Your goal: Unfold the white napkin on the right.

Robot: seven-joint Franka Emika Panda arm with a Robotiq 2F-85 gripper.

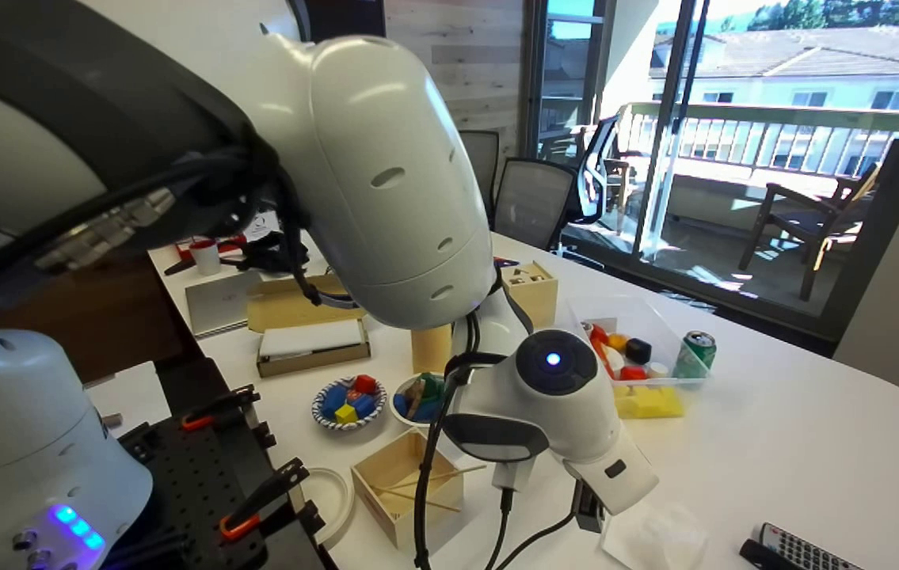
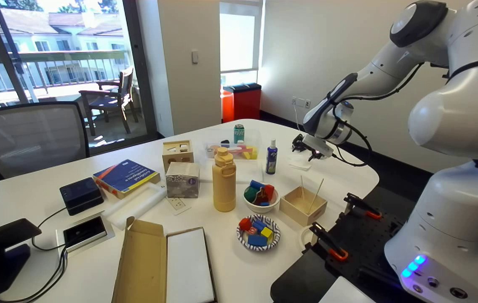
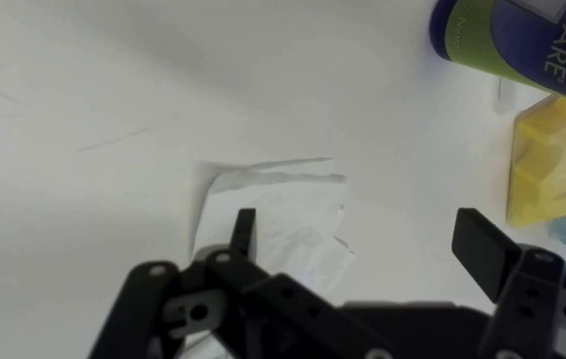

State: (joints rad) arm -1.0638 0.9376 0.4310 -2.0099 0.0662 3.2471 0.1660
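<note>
Black fingers [image 3: 244,234] of the gripper [image 3: 357,222] stand wide apart in the wrist view, with nothing gripped between them. One finger shows over the white napkin [image 3: 287,199], hiding part of it; whether they touch cannot be told. The napkin lies creased and layered on the white table [image 3: 113,199], its lower part largely behind the gripper. At the right edge a spray bottle [image 3: 522,45] and some yellow pieces [image 3: 537,164] are cut off.

In an exterior view the arm [image 1: 401,182] covers much of the table and most of the gripper, so its opening cannot be read there. The napkin runs off the bottom edge. A clear bin [image 1: 664,381] holds red, orange and black objects [image 1: 638,351]; whether the green can [image 1: 695,356] stands inside it is unclear.

In an exterior view the gripper hangs near the napkin, fingers parted. A wooden box [image 2: 293,213] holds two leaning sticks [image 2: 316,195], a patterned bowl [image 2: 275,228] coloured blocks [image 2: 257,240], a white bowl [image 2: 260,209] more blocks, and an open cardboard box [image 2: 142,265] a white slab [image 2: 190,265].
</note>
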